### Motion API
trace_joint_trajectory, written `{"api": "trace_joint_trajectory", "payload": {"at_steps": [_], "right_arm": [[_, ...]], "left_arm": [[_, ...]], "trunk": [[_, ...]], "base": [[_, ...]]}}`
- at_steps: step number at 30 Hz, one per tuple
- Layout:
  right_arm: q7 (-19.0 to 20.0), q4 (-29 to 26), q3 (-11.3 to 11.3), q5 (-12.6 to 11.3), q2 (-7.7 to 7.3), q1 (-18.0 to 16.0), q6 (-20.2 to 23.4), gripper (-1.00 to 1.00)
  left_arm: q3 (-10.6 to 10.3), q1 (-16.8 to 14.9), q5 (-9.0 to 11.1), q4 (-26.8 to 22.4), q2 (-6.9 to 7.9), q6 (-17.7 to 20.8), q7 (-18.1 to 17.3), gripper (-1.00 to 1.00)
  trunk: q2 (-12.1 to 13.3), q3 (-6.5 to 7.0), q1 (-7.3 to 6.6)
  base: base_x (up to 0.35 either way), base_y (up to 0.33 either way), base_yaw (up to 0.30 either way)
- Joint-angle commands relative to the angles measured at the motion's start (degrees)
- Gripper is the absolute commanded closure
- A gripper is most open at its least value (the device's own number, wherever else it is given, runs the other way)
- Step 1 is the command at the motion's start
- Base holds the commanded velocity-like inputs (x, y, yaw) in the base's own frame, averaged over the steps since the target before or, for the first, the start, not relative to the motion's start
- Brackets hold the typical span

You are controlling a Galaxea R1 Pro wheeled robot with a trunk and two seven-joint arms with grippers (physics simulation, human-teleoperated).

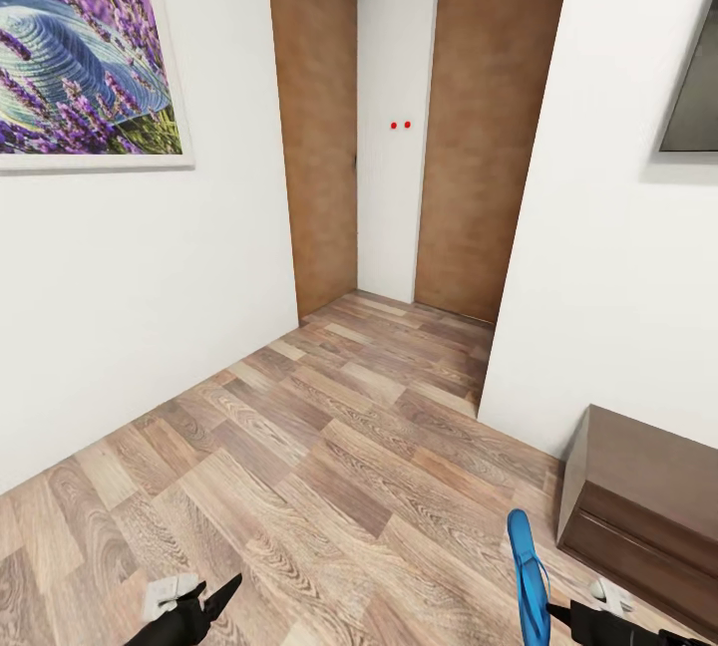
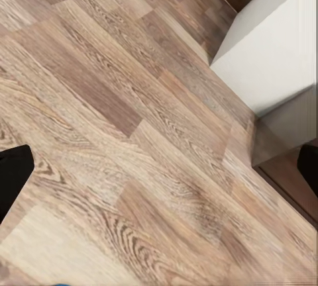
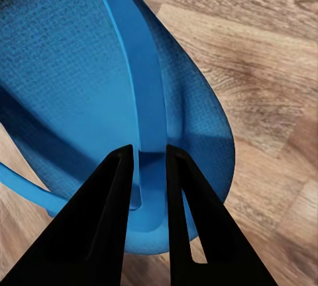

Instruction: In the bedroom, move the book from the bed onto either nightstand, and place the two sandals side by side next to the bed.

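Note:
One bright blue sandal [image 1: 527,576] hangs on edge above the wood-plank floor [image 1: 329,467] at the lower right of the head view. My right gripper [image 1: 576,616] is shut on its thin thong strap. In the right wrist view the two black fingers [image 3: 119,193] pinch that strap over the sandal's textured sole [image 3: 66,67]. At the lower left, my left gripper [image 1: 214,598] is held low over the floor, open and holding nothing, its fingertips far apart in the left wrist view. The book, the bed and the nightstand are out of view.
A low dark-wood cabinet [image 1: 638,516] stands against the white wall at the right, close to the held sandal. Two tan doors [image 1: 319,128] close off the far end. A framed lavender picture [image 1: 85,48] hangs on the left wall.

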Motion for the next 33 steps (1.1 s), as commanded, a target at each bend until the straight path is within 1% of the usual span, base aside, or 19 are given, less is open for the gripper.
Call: {"api": "trace_joint_trajectory", "payload": {"at_steps": [1, 17, 21, 25, 33], "right_arm": [[0.07, -0.04, 0.23, -0.62, -0.03, -0.02, 0.56, 1.0], [0.24, -0.04, 0.23, -0.54, -0.03, -0.02, 0.54, 1.0], [0.25, -0.04, 0.23, -0.36, -0.03, -0.02, 0.58, 1.0], [0.25, -0.07, 0.23, -0.28, -0.03, -0.02, 0.62, 1.0], [0.23, -0.09, 0.23, -0.26, -0.02, -0.02, 0.63, 1.0]], "left_arm": [[0.04, -0.05, 0.51, -0.01, 0.0, 0.6, -0.22, -1.0], [0.08, -0.05, 0.49, -0.04, -0.09, 0.6, -0.22, -1.0], [0.08, -0.04, 0.5, -0.05, -0.09, 0.6, -0.22, -1.0], [0.08, -0.04, 0.52, -0.05, -0.09, 0.6, -0.22, -1.0], [0.08, -0.03, 0.49, -0.05, -0.09, 0.6, -0.22, -1.0]], "trunk": [[-0.03, -0.06, -0.01], [-0.03, -0.06, -0.01], [-0.03, -0.06, -0.01], [-0.03, -0.06, -0.01], [-0.03, -0.06, -0.01]], "base": [[0.0, 0.0, 0.0], [0.0, 0.0, -0.001], [0.0, 0.0, -0.065], [0.0, 0.0, -0.175], [0.0, 0.0, -0.286]]}}
